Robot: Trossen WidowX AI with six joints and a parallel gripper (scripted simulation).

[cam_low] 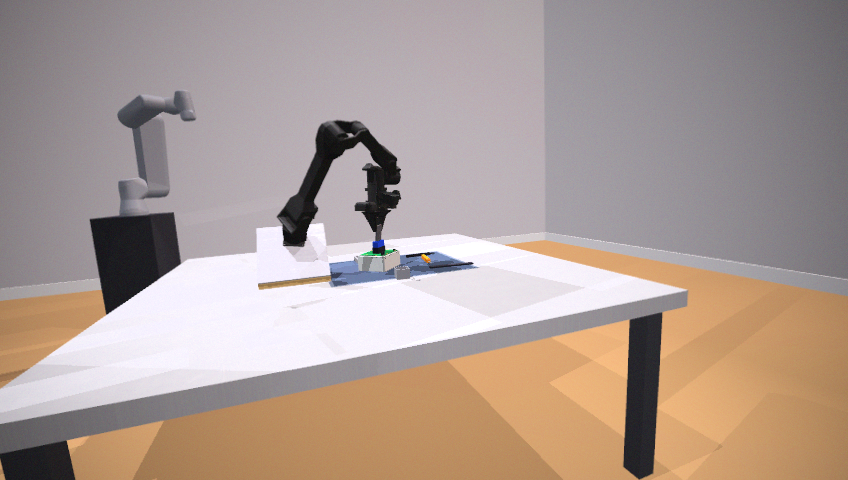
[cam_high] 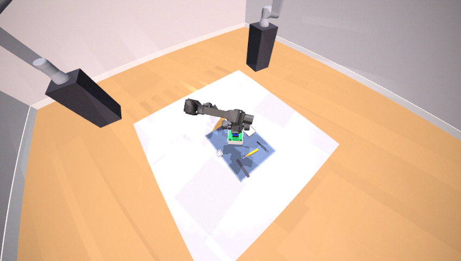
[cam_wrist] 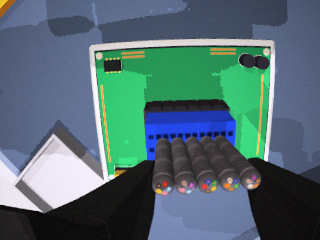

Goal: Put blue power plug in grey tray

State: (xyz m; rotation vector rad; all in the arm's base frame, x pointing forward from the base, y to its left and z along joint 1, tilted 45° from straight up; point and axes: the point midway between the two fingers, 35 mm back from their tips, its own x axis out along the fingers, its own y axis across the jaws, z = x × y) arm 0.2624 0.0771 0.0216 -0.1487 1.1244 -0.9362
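Observation:
The blue power plug [cam_high: 235,135] [cam_low: 378,243] [cam_wrist: 190,125] is at the black socket [cam_wrist: 186,105] on the green circuit board [cam_high: 230,138] [cam_wrist: 180,75]. It stands upright in the exterior view; how deep it sits cannot be told. Several dark cables rise from it towards the wrist camera. My gripper [cam_high: 235,132] [cam_low: 378,237] [cam_wrist: 202,171] points down and is open just above the plug, one finger on each side of the cables. The fingers and cables hide its near part. The grey tray [cam_wrist: 80,145] lies beside the board, at lower left in the wrist view; it is partly behind the arm in the top view.
The board sits in a white housing [cam_high: 235,142] [cam_low: 370,263] on a blue mat [cam_high: 262,155] [cam_low: 357,277]. A yellow screwdriver [cam_high: 252,152] [cam_low: 425,258], dark tweezers [cam_high: 262,147] and a dark bar [cam_high: 242,168] lie on the mat. A small grey block [cam_high: 219,153] [cam_low: 402,272] is at its edge.

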